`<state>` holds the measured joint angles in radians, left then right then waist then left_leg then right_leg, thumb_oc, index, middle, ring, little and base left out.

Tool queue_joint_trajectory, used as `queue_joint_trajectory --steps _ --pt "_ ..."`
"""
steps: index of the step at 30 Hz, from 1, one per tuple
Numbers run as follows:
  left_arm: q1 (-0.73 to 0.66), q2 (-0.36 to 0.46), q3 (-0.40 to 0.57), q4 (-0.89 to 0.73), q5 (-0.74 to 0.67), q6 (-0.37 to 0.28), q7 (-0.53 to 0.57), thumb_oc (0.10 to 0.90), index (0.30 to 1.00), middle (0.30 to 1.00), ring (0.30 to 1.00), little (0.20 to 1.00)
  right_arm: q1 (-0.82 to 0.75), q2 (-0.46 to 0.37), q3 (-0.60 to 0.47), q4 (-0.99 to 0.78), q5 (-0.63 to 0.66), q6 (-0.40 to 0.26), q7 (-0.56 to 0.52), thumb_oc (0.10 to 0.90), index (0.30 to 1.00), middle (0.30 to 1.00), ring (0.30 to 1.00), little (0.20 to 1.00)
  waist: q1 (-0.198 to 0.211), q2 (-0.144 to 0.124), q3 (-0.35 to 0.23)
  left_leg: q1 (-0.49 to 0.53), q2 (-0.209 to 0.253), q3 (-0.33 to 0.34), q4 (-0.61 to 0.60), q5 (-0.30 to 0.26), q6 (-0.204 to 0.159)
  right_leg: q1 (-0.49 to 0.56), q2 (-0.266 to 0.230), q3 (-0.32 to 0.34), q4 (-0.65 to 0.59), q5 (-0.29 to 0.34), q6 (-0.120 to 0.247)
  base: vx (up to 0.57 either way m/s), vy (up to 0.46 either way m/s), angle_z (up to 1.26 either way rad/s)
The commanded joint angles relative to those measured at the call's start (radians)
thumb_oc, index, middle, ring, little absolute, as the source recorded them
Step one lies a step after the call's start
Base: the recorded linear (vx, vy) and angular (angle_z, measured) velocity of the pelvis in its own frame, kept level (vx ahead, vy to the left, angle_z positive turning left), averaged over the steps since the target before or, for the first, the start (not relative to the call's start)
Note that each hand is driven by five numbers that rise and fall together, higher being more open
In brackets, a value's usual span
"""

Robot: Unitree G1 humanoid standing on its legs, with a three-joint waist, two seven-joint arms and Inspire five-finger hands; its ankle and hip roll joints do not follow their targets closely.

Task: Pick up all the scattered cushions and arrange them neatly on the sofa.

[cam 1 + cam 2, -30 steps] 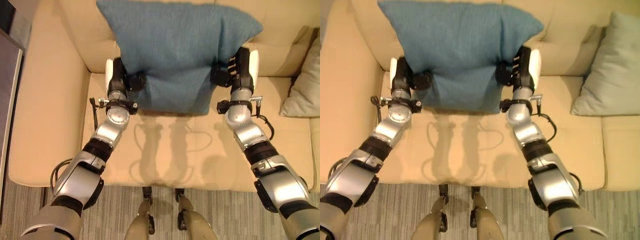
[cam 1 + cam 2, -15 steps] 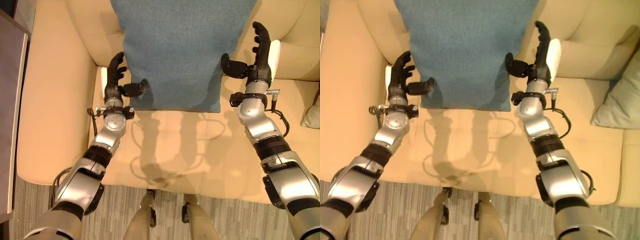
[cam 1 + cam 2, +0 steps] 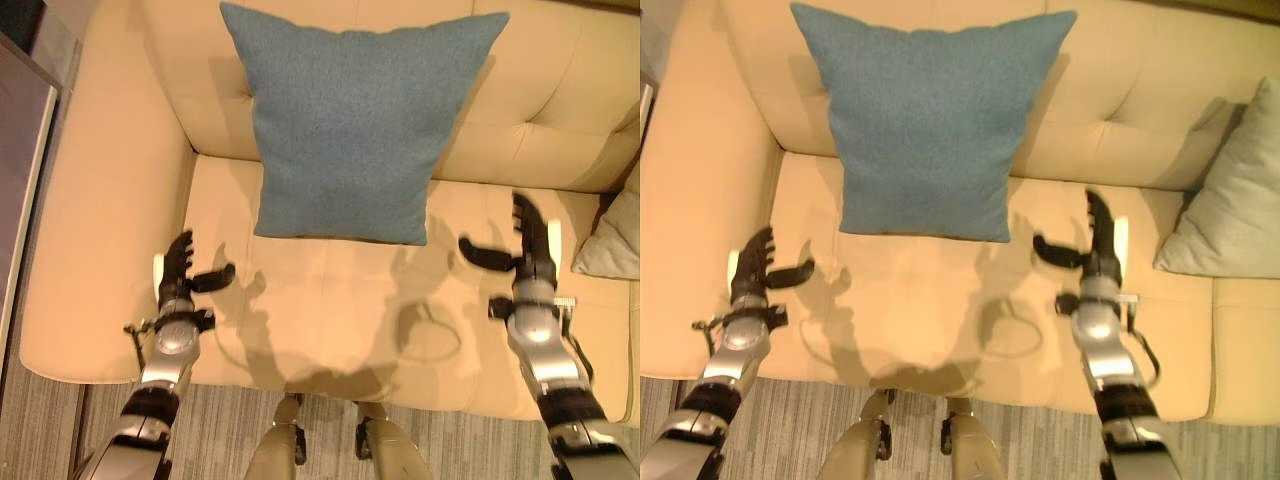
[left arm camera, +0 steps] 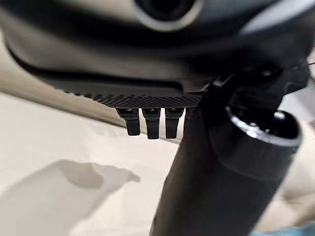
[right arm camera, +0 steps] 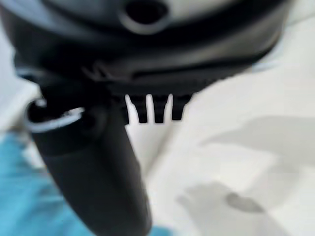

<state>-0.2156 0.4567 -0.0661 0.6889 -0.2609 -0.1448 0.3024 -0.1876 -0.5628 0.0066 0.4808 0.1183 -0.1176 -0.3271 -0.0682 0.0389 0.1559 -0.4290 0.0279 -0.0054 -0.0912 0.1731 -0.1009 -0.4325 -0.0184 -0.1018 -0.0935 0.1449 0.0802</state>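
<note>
Left eye view looks down on a cream sofa (image 3: 100, 230) with a tufted backrest and a broad seat. A blue cushion (image 3: 350, 120) stands upright against the backrest, its lower edge resting on the seat, its corners pointing up and out. It sits slightly left of the seat's middle and touches neither hand. At the right edge a grey cushion (image 3: 1230, 200) leans against the backrest, well apart from the blue one. Striped grey floor (image 3: 220, 440) runs along the sofa's front edge, and a dark cabinet (image 3: 20, 170) stands beyond the left armrest.

Over the seat's front left part hovers the left hand (image 3: 178, 272), fingers straight and pointing toward the backrest, thumb spread toward the middle; it holds nothing. The right hand (image 3: 530, 248) hangs over the seat's right part, nearer the grey cushion, likewise with straight fingers and thumb stretched inward, empty. Both hands are below and to either side of the blue cushion, clear of it. Each wrist view shows its own thumb standing out large and the fingertips in a short row above pale sofa fabric.
</note>
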Motion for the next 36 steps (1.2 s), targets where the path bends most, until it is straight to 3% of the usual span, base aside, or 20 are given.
queue_joint_trajectory --steps 1,8,15,17,19,24,26,27,29,32,36 --pt "0.086 0.006 0.009 0.039 0.065 -0.036 -0.054 0.800 0.900 0.900 0.900 0.900 0.094 0.025 -0.066 -0.002 -0.044 -0.057 0.016 0.800 0.900 0.900 0.900 0.900 0.000 -0.042 -0.179 0.064 -0.018 0.037 0.004 -0.098 -0.016 0.053 -0.045 -0.029 0.006 -0.064 0.070 0.02 -0.024 -0.11" --pt "0.299 -0.089 0.020 0.107 0.111 0.001 -0.128 0.800 0.900 0.900 0.900 0.900 0.242 0.113 -0.037 0.087 -0.109 -0.028 0.075 0.800 0.900 0.900 0.900 0.900 0.009 -0.042 -0.163 0.210 0.012 0.058 0.004 -0.113 -0.019 0.204 -0.032 -0.042 0.006 -0.107 0.063 -0.01 -0.047 0.00" --pt "0.318 -0.137 -0.027 0.265 0.193 0.026 -0.157 0.800 0.900 0.900 0.900 0.900 0.245 0.153 0.048 0.269 -0.140 -0.022 0.101 0.800 0.900 0.900 0.900 0.900 0.027 -0.061 -0.129 0.304 0.043 0.070 0.015 -0.097 -0.021 0.320 -0.013 -0.050 0.006 -0.142 0.057 -0.09 -0.048 0.09" --pt "0.295 -0.145 -0.050 0.315 0.222 0.029 -0.153 0.800 0.900 0.900 0.900 0.900 0.216 0.163 0.084 0.354 -0.146 -0.016 0.101 0.800 0.900 0.900 0.900 0.900 0.031 -0.080 -0.106 0.296 0.041 0.076 0.096 -0.146 -0.007 0.329 -0.023 -0.055 0.006 -0.134 0.051 -0.25 -0.034 0.14" --pt "0.275 -0.155 -0.056 0.356 0.231 0.028 -0.151 0.800 0.900 0.900 0.900 0.900 0.192 0.160 0.107 0.396 -0.152 -0.008 0.104 0.800 0.900 0.900 0.900 0.900 0.031 -0.103 -0.082 0.293 0.027 0.071 0.241 -0.242 0.003 0.327 -0.047 -0.063 0.006 -0.118 0.048 -0.32 0.003 0.01" --pt "0.254 -0.174 -0.053 0.423 0.236 0.036 -0.148 0.800 0.900 0.900 0.900 0.900 0.167 0.179 0.132 0.518 -0.161 0.016 0.111 0.800 0.900 0.900 0.900 0.900 0.013 -0.113 -0.099 0.349 0.031 0.059 0.396 -0.291 0.006 0.299 -0.065 -0.086 0.006 -0.087 0.044 -0.17 0.058 0.20" --pt "0.251 -0.176 -0.056 0.429 0.236 0.036 -0.148 0.800 0.900 0.900 0.900 0.900 0.164 0.182 0.136 0.537 -0.164 0.021 0.116 0.800 0.900 0.900 0.900 0.900 0.009 -0.106 -0.104 0.384 0.033 0.059 0.368 -0.303 0.002 0.298 -0.059 -0.088 0.006 -0.082 0.045 -0.07 0.109 0.30" --pt "0.242 -0.182 -0.068 0.431 0.245 0.037 -0.147 0.800 0.900 0.900 0.900 0.900 0.159 0.193 0.141 0.590 -0.171 0.026 0.113 0.800 0.900 0.900 0.900 0.900 -0.003 -0.094 -0.118 0.447 0.020 0.050 0.276 -0.339 0.004 0.285 -0.055 -0.093 0.006 -0.063 0.053 -0.12 0.196 0.29" --pt "0.225 -0.184 -0.077 0.434 0.247 0.038 -0.143 0.800 0.900 0.900 0.900 0.900 0.146 0.202 0.141 0.626 -0.173 0.037 0.109 0.800 0.900 0.900 0.900 0.900 -0.009 -0.096 -0.119 0.468 -0.003 0.033 0.208 -0.367 0.020 0.256 -0.065 -0.092 0.006 -0.034 0.065 -0.15 0.192 0.14" --pt "0.198 -0.180 -0.084 0.438 0.246 0.033 -0.129 0.800 0.900 0.900 0.900 0.900 0.129 0.215 0.149 0.653 -0.182 0.047 0.102 0.800 0.900 0.900 0.900 0.900 -0.010 -0.103 -0.102 0.461 -0.041 0.010 0.160 -0.358 0.042 0.201 -0.087 -0.086 0.007 0.012 0.090 -0.23 0.185 0.02" --pt "0.185 -0.173 -0.084 0.452 0.254 0.037 -0.126 0.800 0.900 0.900 0.900 0.900 0.116 0.223 0.164 0.673 -0.203 0.064 0.104 0.800 0.900 0.900 0.900 0.900 -0.001 -0.114 -0.084 0.447 -0.074 -0.010 0.144 -0.348 0.061 0.175 -0.105 -0.077 0.016 0.018 0.111 -0.21 0.125 -0.08"
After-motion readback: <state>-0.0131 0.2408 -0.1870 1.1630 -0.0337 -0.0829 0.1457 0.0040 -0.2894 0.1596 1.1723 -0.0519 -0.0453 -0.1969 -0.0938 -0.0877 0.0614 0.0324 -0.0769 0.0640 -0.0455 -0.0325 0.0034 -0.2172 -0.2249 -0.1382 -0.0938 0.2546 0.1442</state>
